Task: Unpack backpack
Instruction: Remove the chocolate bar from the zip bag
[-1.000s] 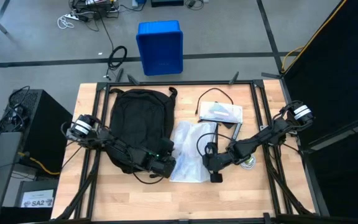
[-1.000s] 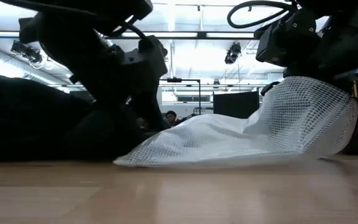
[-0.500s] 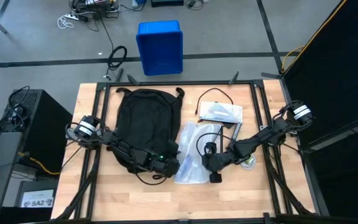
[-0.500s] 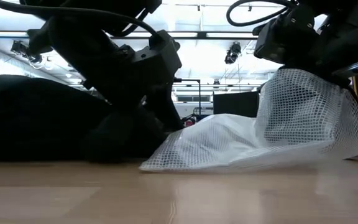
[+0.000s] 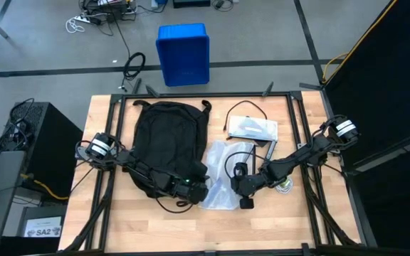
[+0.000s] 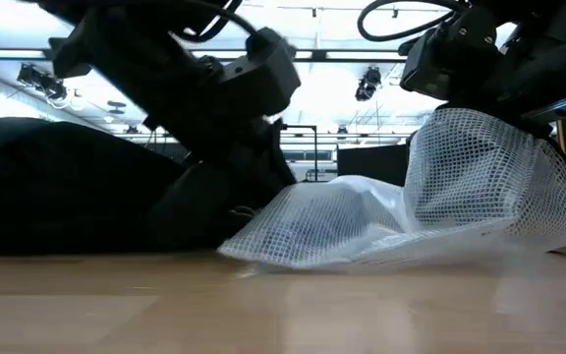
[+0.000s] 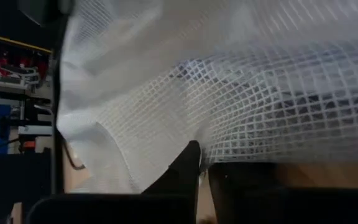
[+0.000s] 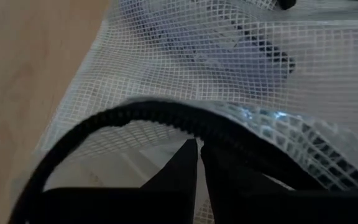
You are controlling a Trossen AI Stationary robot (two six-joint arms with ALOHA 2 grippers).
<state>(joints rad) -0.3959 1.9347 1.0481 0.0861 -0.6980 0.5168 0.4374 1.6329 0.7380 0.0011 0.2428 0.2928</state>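
The black backpack (image 5: 164, 135) lies flat on the table's left half, its rounded top toward the far edge. To its right lies a white mesh pouch (image 5: 225, 174) with dark things inside. My left gripper (image 5: 199, 190) is at the pouch's near left edge, beside the backpack's near end, and is shut on the mesh. My right gripper (image 5: 243, 186) is shut on the pouch's right part, which stands up like a tent (image 6: 480, 147) in the low view. The pouch's left part (image 6: 303, 231) rests on the table. My left gripper pinches the mesh pouch's near left edge (image 7: 191, 140) between its two fingers. It comes slanting down from the table's left. That edge stays low, near the tabletop. My right gripper pinches the mesh on the pouch's right part (image 8: 185, 134), slanting down from the right. A black cable (image 8: 166, 115) crosses just ahead of its fingers. The held part is raised and the mesh falls from it to the table.
A second clear pouch (image 5: 253, 128) with a dark cable lies toward the far edge, right of the backpack. A small round thing (image 5: 285, 187) sits by my right arm. Dark rails (image 5: 112, 142) run along the table's sides. A blue bin (image 5: 184, 53) stands on the floor beyond.
My left gripper has gone toward the table's right, to the mesh pouch, tipped, and shut on its near left edge. The pouch's left edge has been pushed rightward and bunched; its raised right part stays in my right gripper.
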